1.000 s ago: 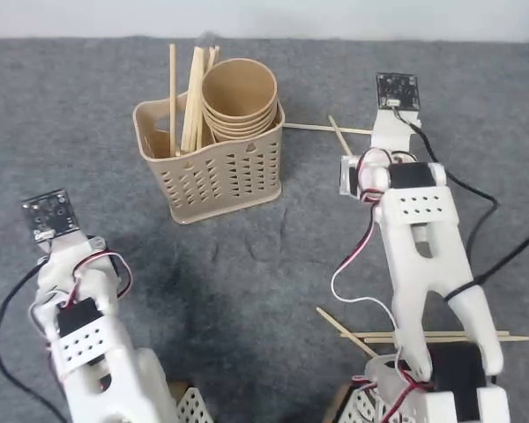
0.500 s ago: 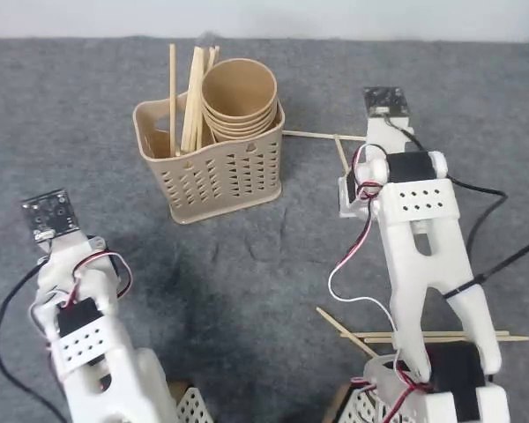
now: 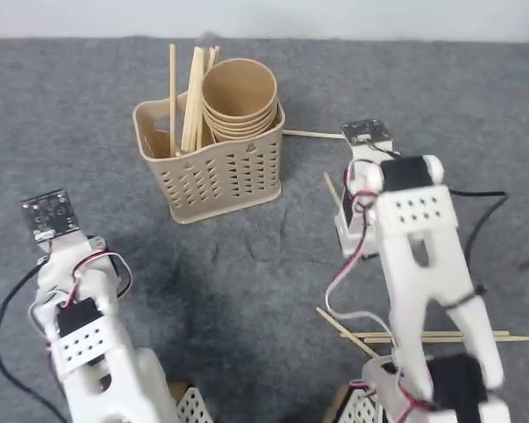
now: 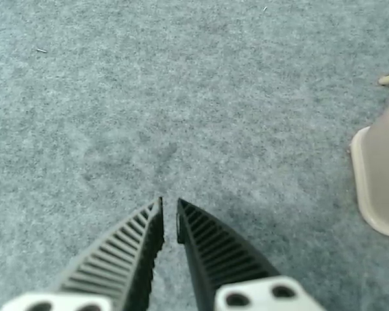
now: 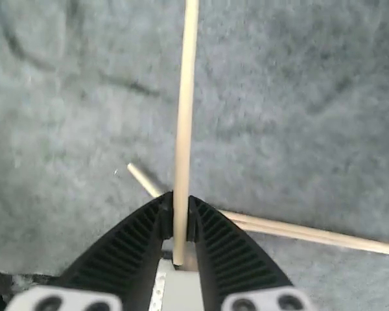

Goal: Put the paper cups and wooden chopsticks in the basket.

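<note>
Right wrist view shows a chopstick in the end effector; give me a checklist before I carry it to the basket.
1. Grip: the right end effector is shut on the held chopstick near its end: ok.
2. Held stick lifted clear of the table: cannot tell.
3. Free of the loose chopsticks lying beneath it: cannot tell.
4. The basket stands upright, with space beside the paper cups: ok.
5. The left end effector is almost shut and off the path to the basket: ok.

The basket (image 3: 220, 181) is matt plastic, the cups (image 3: 249, 116) brown paper, the chopstick (image 5: 185, 97) smooth pale wood (the tabletop (image 3: 247, 282) is fuzzy grey cloth).
</note>
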`<state>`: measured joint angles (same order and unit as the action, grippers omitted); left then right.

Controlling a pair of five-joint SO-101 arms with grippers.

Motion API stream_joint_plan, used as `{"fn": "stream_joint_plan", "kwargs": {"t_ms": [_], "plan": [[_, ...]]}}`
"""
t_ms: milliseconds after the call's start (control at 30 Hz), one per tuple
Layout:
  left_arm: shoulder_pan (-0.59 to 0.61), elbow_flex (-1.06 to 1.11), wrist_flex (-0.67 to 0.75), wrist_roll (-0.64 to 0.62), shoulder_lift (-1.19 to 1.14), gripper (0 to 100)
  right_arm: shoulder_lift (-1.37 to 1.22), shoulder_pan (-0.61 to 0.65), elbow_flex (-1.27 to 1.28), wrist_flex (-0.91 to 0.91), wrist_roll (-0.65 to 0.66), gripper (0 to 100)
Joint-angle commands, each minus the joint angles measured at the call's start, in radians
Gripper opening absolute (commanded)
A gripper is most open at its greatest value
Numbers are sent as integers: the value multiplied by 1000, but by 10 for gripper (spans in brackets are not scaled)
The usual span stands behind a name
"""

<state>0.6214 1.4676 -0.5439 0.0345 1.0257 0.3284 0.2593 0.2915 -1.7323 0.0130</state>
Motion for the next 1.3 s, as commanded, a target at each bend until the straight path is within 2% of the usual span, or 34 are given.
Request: {"fn": "stream_joint_plan", "kwargs": {"t_ms": [0,233,300,567,700,767,833,967,1067,1167,1267], "plan": [[2,-4,21,9,15,34,170,19,-11,-56,21,8],[2,-4,21,9,15,34,351,203,267,-19,14,10],[2,-4,21,9,15,34,355,196,311,30,18,20],[2,-4,21,9,15,34,360,213,321,27,68,270],[2,-4,21,9,15,34,366,200,281,5,66,318],[2,-4,21,9,15,34,355,143,250,42,61,313],[2,-4,21,9,15,34,354,67,239,157,23,260],[2,-4,21,9,15,34,351,-73,261,452,-127,0],[2,-4,21,9,15,34,311,-104,318,654,-153,54],[2,-4,21,9,15,34,203,-105,347,846,-149,2],[2,-4,21,9,15,34,48,-108,313,990,-149,6]]}}
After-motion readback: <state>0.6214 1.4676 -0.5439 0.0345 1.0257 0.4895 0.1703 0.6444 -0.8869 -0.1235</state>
